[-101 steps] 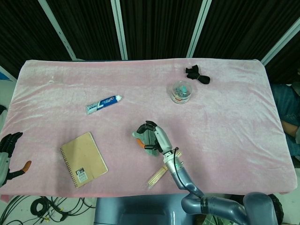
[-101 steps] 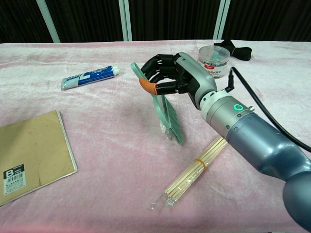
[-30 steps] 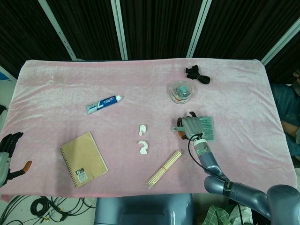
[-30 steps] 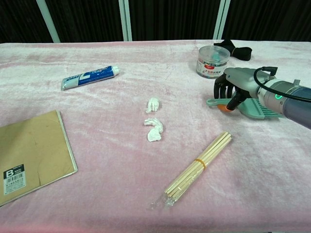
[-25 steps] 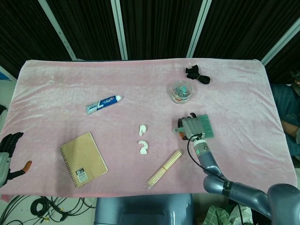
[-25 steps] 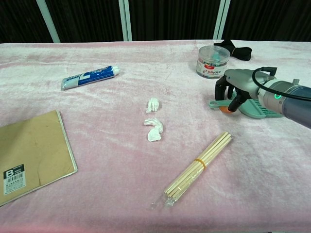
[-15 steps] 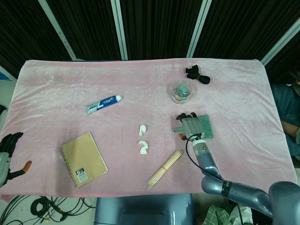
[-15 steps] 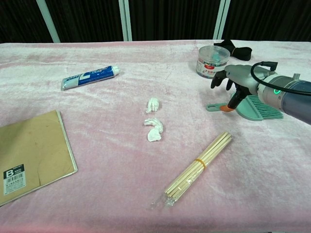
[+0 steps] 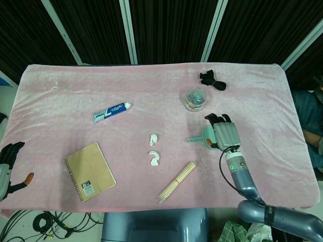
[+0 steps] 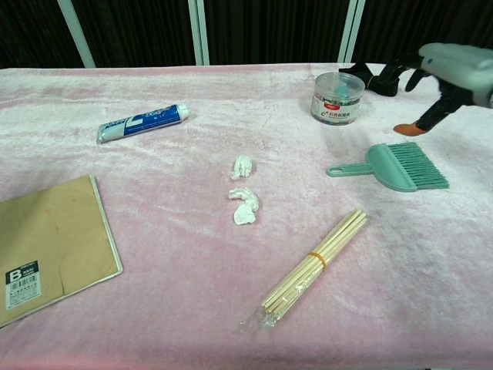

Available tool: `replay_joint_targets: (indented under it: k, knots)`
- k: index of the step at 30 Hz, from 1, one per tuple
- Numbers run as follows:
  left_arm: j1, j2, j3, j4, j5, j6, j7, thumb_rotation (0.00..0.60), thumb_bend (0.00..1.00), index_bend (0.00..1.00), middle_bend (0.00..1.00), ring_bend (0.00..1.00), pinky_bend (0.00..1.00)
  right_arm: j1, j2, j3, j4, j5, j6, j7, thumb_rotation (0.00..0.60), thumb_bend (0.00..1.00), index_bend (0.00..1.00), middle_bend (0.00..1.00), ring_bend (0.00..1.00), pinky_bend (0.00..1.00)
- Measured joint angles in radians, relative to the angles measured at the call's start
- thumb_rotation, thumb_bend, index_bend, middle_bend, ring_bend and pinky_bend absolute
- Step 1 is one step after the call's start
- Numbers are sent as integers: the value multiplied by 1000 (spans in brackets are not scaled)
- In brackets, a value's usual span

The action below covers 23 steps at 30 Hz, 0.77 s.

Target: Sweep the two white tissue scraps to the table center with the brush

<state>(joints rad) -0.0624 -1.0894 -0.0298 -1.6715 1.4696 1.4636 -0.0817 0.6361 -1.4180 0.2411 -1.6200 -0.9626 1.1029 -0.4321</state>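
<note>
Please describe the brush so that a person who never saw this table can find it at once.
On the pink table cloth, look right of the two white tissue scraps, below the round clear container. The brush lies flat there, released, under the raised right hand. It is teal green, with a thin handle pointing toward the scraps.

A table (image 9: 151, 80) covered in a pink velvety cloth fills most of the head view, its far edge running across the upper part of the frame. Behind it, a dark pleated curtain (image 9: 171, 30) is crossed by pale slanted bars (image 9: 128, 30). At the lower left, below the near table edge, black cables (image 9: 48, 221) are seen on a pale floor.
</note>
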Motion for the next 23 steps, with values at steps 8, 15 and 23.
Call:
replay_joint_targets:
  k: [8, 15, 23]
  knots:
    - [5, -11, -1, 11, 18, 25, 6, 600, 302, 83, 88, 0, 169, -229, 117, -167, -25, -415, 280, 194, 600, 179, 229, 181, 209, 136]
    - [7, -16, -1, 19, 26, 33, 22, 600, 302, 83, 88, 0, 107, -405, 142, -276, 25, -544, 460, 267, 600, 167, 225, 165, 183, 135]
    - [9, -23, 3, 30, 44, 47, 46, 600, 302, 83, 89, 0, 90, -460, 144, -299, 76, -559, 471, 318, 600, 167, 214, 152, 171, 135]
